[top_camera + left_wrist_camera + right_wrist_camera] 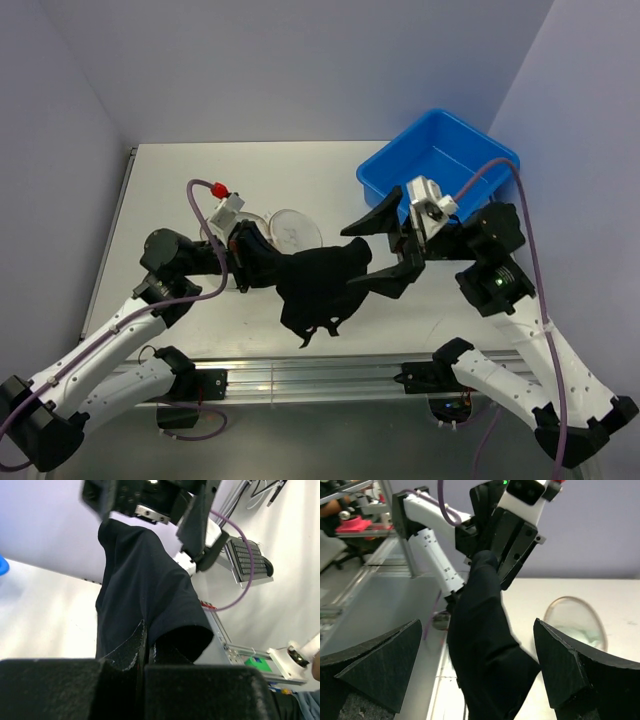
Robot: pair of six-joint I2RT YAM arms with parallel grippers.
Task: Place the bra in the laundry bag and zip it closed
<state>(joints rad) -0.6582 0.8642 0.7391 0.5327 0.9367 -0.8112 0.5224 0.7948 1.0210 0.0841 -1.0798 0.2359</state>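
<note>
The left tool [268,268] is clamped on one end of the black bra [320,285]. The bra hangs from it above the tabletop [180,190] and reaches across to the right tool [385,248]. The right tool's fingers [377,662] stand wide apart, with the bra's other end between them; in the right wrist view it touches neither. The laundry bag [296,229] lies flat on the tabletop just beyond the left tool's tip. A blue bin [440,165] sits behind the right tool.
</note>
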